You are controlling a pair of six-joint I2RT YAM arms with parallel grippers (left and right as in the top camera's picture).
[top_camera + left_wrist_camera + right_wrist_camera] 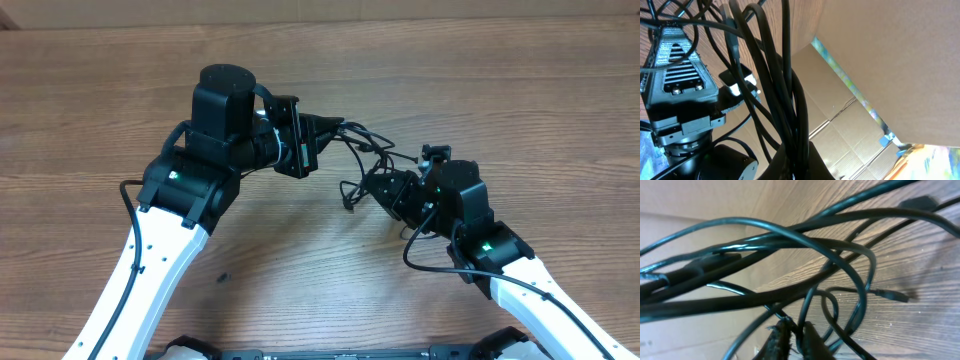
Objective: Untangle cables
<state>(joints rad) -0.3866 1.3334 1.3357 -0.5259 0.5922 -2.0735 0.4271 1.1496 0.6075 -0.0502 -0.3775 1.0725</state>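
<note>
A knot of thin black cables (368, 160) hangs between my two grippers above the wooden table. My left gripper (332, 128) is shut on a thick bundle of the cables (790, 100), which runs up from its jaws (799, 160). My right gripper (385, 185) is shut on one strand of the cables (805, 280), pinched between its fingertips (796, 330). Several loops cross in front of the right wrist camera. A small plug (895, 296) hangs above the table, and another plug (917, 202) shows at the top right.
The wooden table (420, 60) spreads all round the arms. A cardboard wall (890, 60) stands behind it. The right arm's wrist (680, 75) shows close by in the left wrist view. A small dark speck (224, 277) lies on the table near the front left.
</note>
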